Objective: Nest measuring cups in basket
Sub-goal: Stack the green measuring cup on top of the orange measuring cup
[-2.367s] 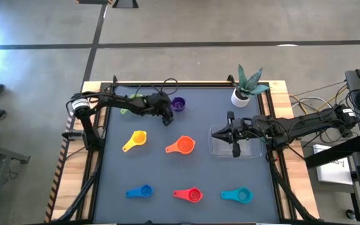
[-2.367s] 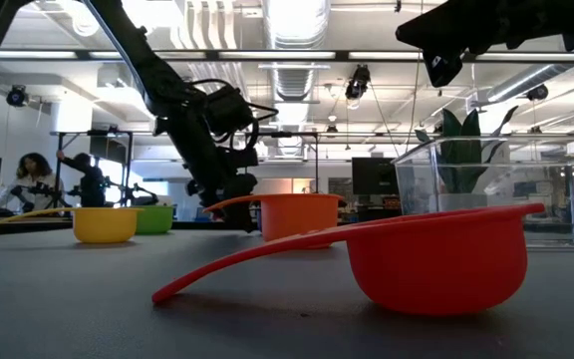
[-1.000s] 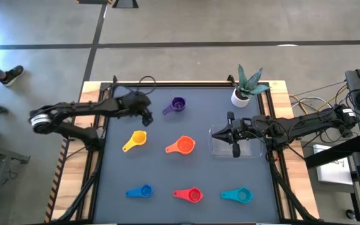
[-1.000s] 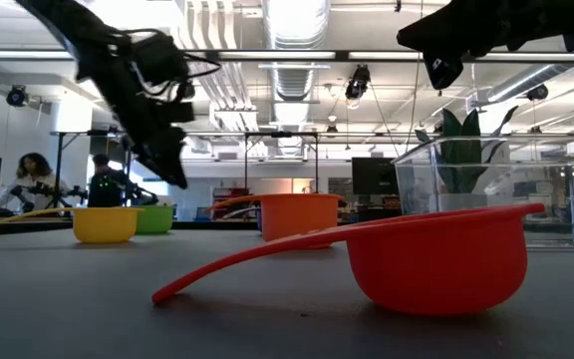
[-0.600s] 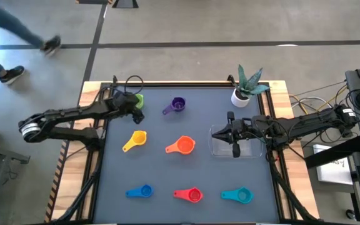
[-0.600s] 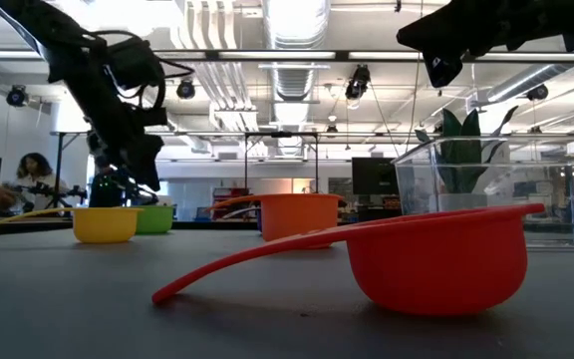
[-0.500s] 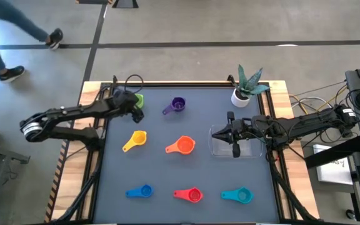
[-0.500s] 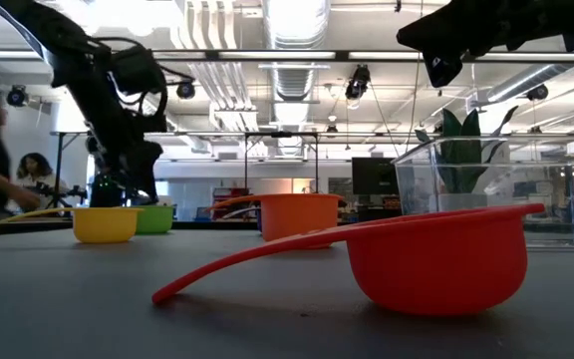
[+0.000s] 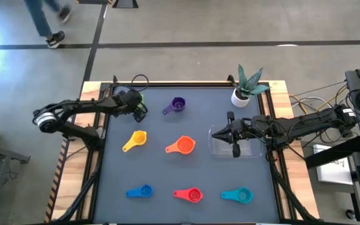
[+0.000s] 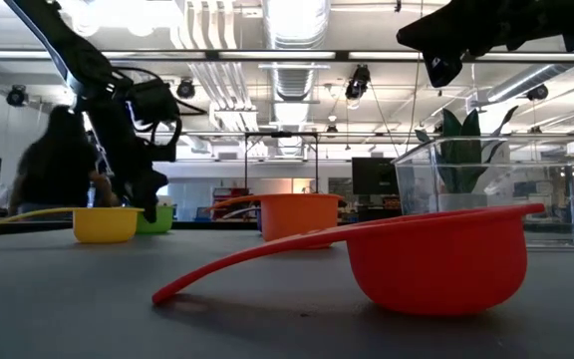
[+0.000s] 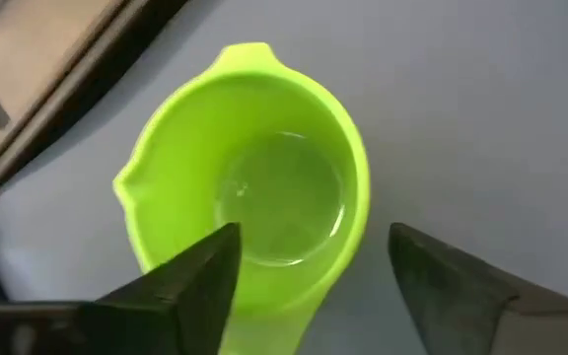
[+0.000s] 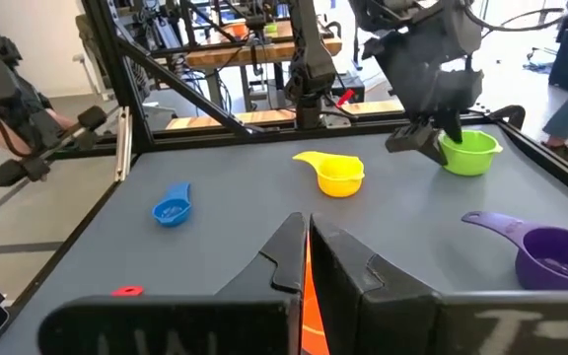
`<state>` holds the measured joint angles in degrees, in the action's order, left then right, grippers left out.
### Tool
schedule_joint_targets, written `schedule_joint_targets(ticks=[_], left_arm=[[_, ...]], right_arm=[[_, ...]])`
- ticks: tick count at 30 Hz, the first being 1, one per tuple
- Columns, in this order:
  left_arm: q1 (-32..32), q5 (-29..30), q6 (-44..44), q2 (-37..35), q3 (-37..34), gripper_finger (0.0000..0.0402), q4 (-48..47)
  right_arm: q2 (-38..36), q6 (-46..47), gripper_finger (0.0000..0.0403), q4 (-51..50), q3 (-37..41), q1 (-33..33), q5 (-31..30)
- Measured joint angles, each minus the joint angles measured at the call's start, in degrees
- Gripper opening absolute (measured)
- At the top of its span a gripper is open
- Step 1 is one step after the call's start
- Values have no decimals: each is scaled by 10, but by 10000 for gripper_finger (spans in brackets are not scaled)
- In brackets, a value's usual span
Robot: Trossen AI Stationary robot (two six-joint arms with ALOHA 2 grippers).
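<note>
The green cup sits upright on its base near the table's far left corner, mostly hidden under my left gripper in the high view. That gripper is open and hangs just above the cup. One finger is over the rim and the other is beside it. The purple, yellow, orange, blue, red and teal cups lie apart on the mat. My right gripper is shut and hovers over the clear basket.
A white pot with a plant stands just beyond the basket at the far right. A black frame rail runs close behind the green cup. A person passes in the room beyond the table's far left side.
My left gripper has shifted toward the table's far left corner and come down over the green cup, staying open. A person has walked by beyond the table. No cup has moved.
</note>
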<state>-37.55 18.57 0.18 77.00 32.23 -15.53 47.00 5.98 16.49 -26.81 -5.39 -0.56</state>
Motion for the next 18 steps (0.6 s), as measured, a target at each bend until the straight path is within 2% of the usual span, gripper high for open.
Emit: schedule_joint_targets(ticks=[3, 8, 9, 12, 18], left_arm=[[-1, 0, 2, 13, 0, 171, 10], [-1, -1, 8, 24, 0, 28, 15], [-1, -1, 8, 20, 0, 15, 13], [8, -15, 7, -5, 0, 7, 10], [62, -138, -18, -96, 0, 2, 4]], right_arm=[[0, 0, 9, 0, 0, 0, 0], [0, 0, 9, 0, 0, 0, -1], [0, 0, 9, 0, 0, 0, -1], [0, 0, 9, 0, 0, 0, -1], [0, 0, 9, 0, 0, 0, -8]])
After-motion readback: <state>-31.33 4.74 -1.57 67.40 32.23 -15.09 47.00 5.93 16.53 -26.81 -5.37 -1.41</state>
